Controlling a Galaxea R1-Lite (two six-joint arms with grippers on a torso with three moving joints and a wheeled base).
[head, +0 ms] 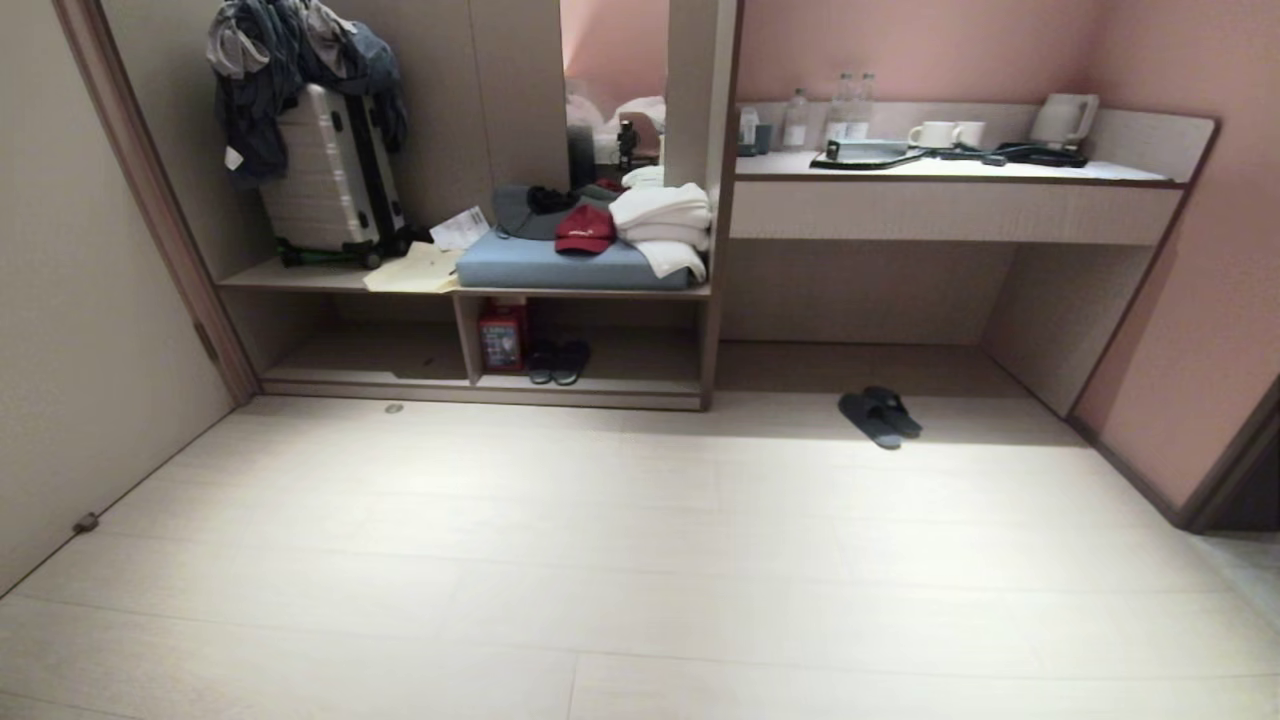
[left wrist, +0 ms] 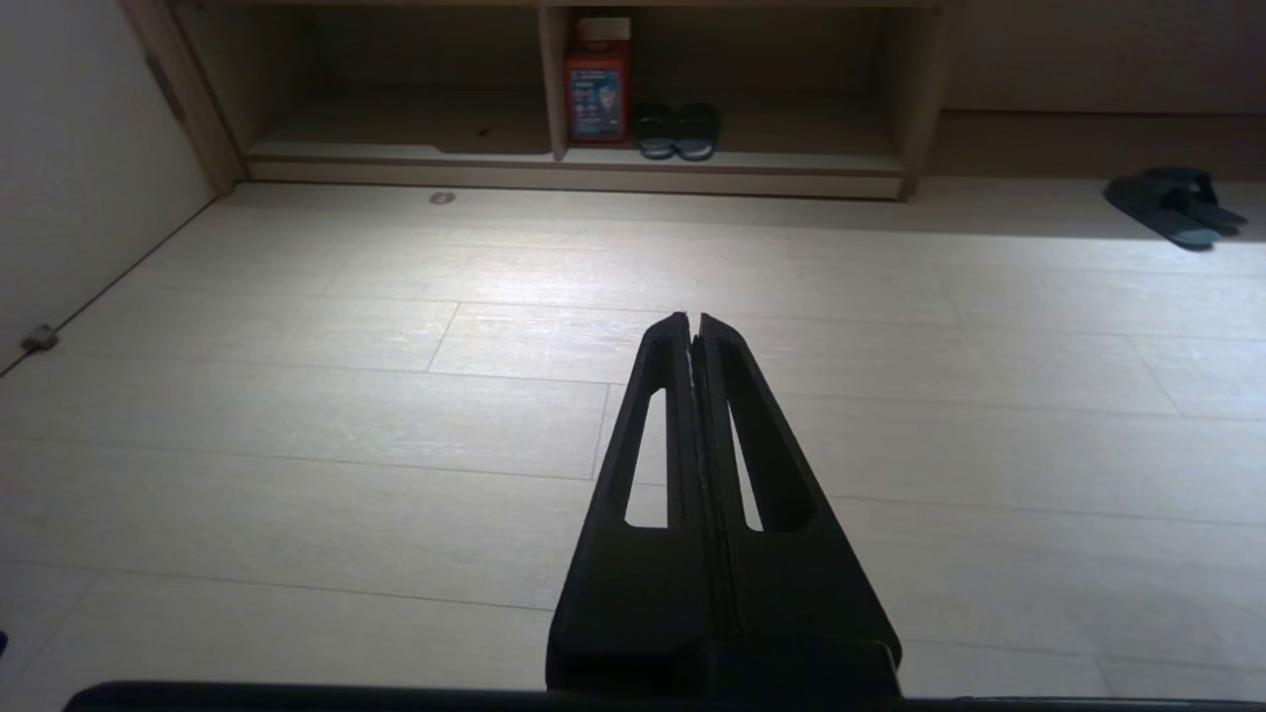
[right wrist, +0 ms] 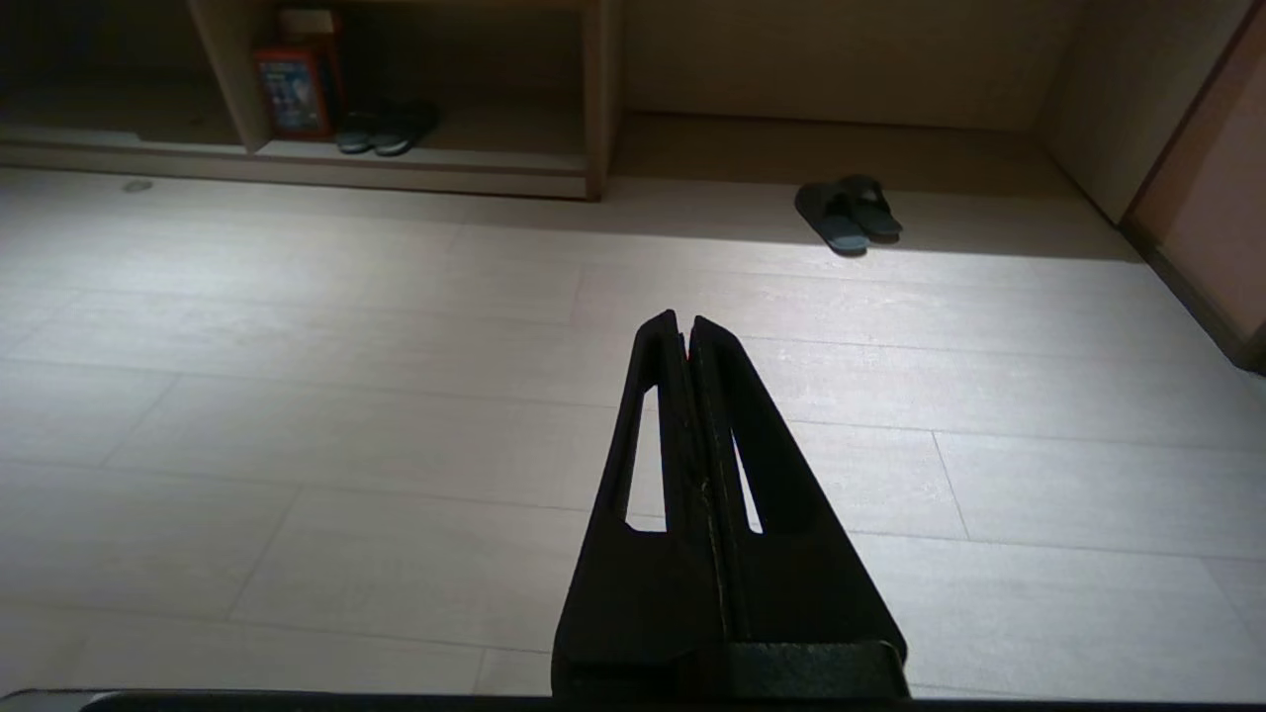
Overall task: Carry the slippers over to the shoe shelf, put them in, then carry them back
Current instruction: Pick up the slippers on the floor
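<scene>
The slippers (head: 880, 418), a flat dark pair of slides, lie side by side on the pale floor in front of the desk's open underside, right of the shoe shelf (head: 480, 392). They also show in the left wrist view as slippers (left wrist: 1172, 206) and in the right wrist view as slippers (right wrist: 849, 213). The shoe shelf (left wrist: 574, 178) (right wrist: 425, 173) is a low beige cubby with a divider. My left gripper (left wrist: 692, 318) and right gripper (right wrist: 683, 318) both hang shut and empty over bare floor, far short of the slippers. Neither arm shows in the head view.
Inside the shelf stand a red box (head: 502, 335) and another dark pair with white rims (head: 557, 362). Above it sit a suitcase (head: 330, 170), a blue cushion and folded clothes. The desk (head: 950, 210) runs along the right, and a wall with a doorstop (head: 85, 522) bounds the left.
</scene>
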